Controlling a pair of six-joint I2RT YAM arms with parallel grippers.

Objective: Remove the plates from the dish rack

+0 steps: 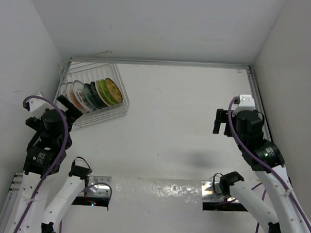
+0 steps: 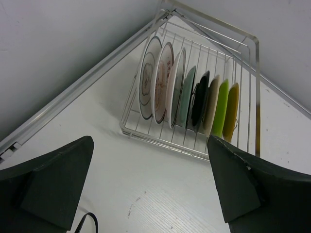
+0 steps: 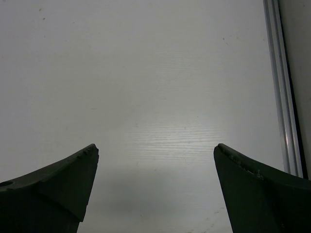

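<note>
The plates [image 2: 172, 92] all stand on edge in their slots, so unloading is only at the approach. The left gripper [image 2: 150, 143] hangs wide open and empty just short of the dish rack [image 2: 221, 56] in the far left corner; the right gripper [image 3: 155, 145], equally spread and empty, hovers well apart. Next, the left should reach in and pinch one rim.

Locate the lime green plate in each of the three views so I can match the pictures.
Top external: upper left, standing in the dish rack; the lime green plate is second from the row's right end.
Left wrist: upper right, the lime green plate is again second from the right end.
Right wrist: not in view.
Shared landmark: the yellow-brown plate at the row's end, right beside it, in the top external and left wrist views.
</note>
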